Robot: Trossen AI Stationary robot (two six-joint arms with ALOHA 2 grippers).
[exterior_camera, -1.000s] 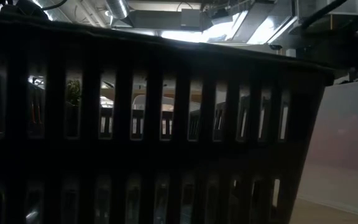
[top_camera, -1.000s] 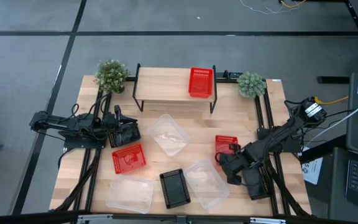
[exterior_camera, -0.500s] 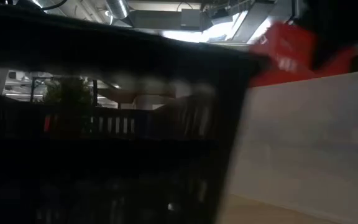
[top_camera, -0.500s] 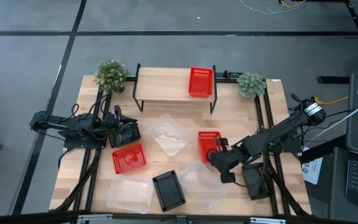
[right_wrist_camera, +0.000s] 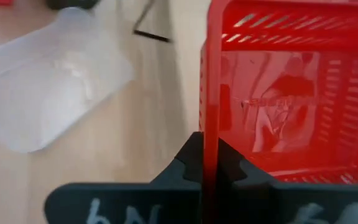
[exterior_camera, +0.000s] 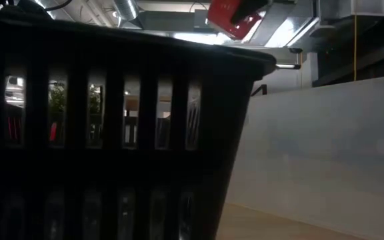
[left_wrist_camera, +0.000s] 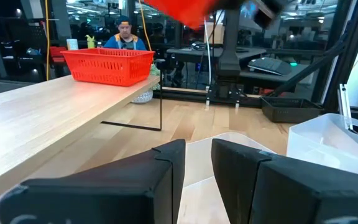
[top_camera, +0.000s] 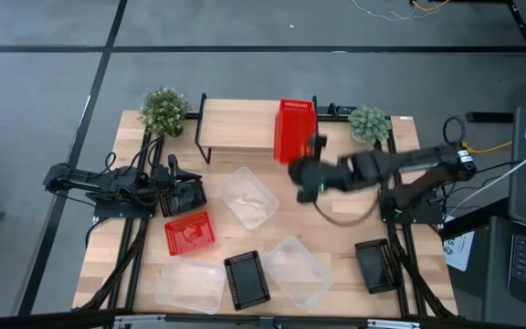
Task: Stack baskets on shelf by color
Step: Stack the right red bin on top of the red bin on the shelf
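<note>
Our right gripper (top_camera: 307, 174) pinches a red basket's (top_camera: 290, 137) wall above the shelf (top_camera: 236, 128); our left gripper (left_wrist_camera: 197, 163) rests slightly spread.

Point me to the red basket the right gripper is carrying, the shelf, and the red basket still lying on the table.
Carried red basket (top_camera: 291, 137): high view, on its red side wall.
Shelf (top_camera: 236, 129): high view, on the bare plank left of the baskets.
Red basket on the table (top_camera: 189, 234): high view, on its floor.
</note>
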